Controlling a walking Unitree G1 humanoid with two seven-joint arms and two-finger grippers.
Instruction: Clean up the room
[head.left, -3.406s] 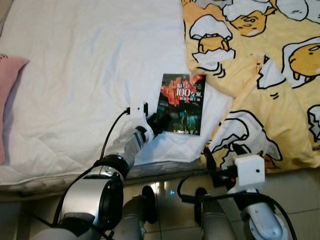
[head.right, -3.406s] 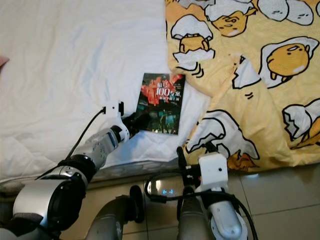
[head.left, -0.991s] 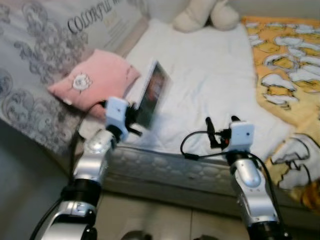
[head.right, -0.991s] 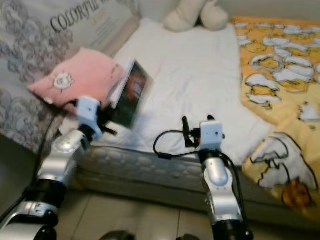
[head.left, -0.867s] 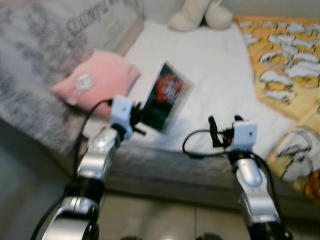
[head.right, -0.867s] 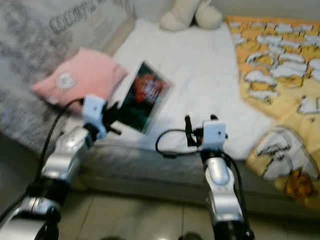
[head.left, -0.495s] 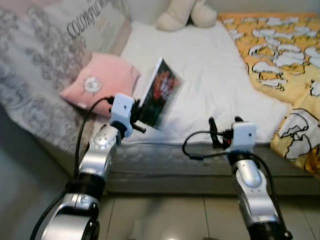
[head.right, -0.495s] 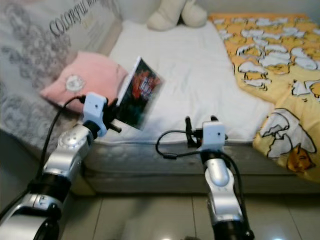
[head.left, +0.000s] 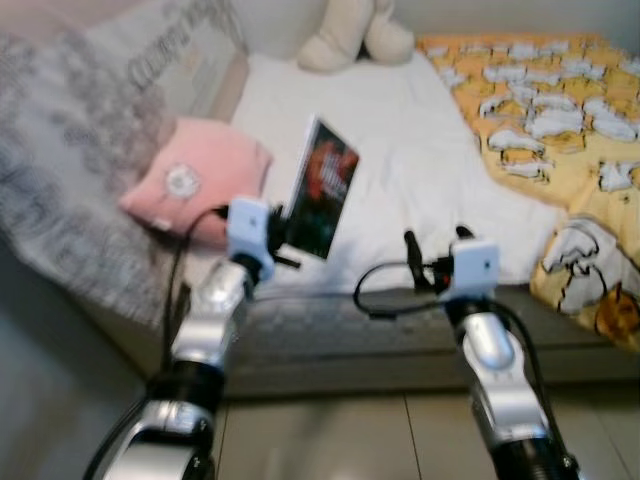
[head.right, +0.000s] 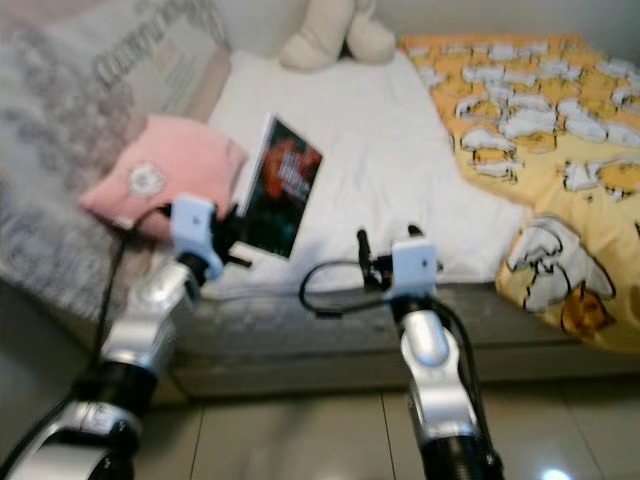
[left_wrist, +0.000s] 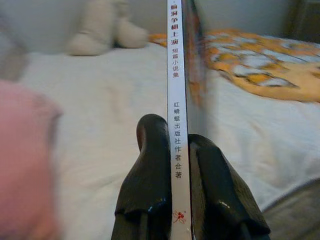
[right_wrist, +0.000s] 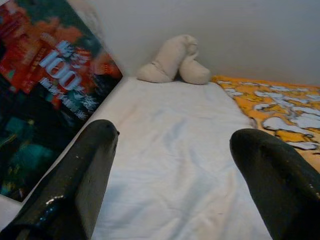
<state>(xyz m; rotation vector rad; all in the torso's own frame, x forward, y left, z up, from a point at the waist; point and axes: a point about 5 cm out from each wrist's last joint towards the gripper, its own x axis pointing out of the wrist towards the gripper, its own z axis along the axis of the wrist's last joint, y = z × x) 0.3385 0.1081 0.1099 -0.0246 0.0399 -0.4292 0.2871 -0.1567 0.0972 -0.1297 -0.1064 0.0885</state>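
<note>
The book (head.left: 322, 189) stands nearly upright off the white mattress (head.left: 420, 170), pinched by its spine near the lower edge between the closed fingers of my left gripper (left_wrist: 172, 165). My left arm (head.left: 215, 310) is raised, forearm angled up toward one o'clock. The pink pillow (head.left: 200, 185) lies at nine o'clock of the book. My right gripper (right_wrist: 175, 165) hovers at the bed's near edge, fingers spread wide, holding nothing.
</note>
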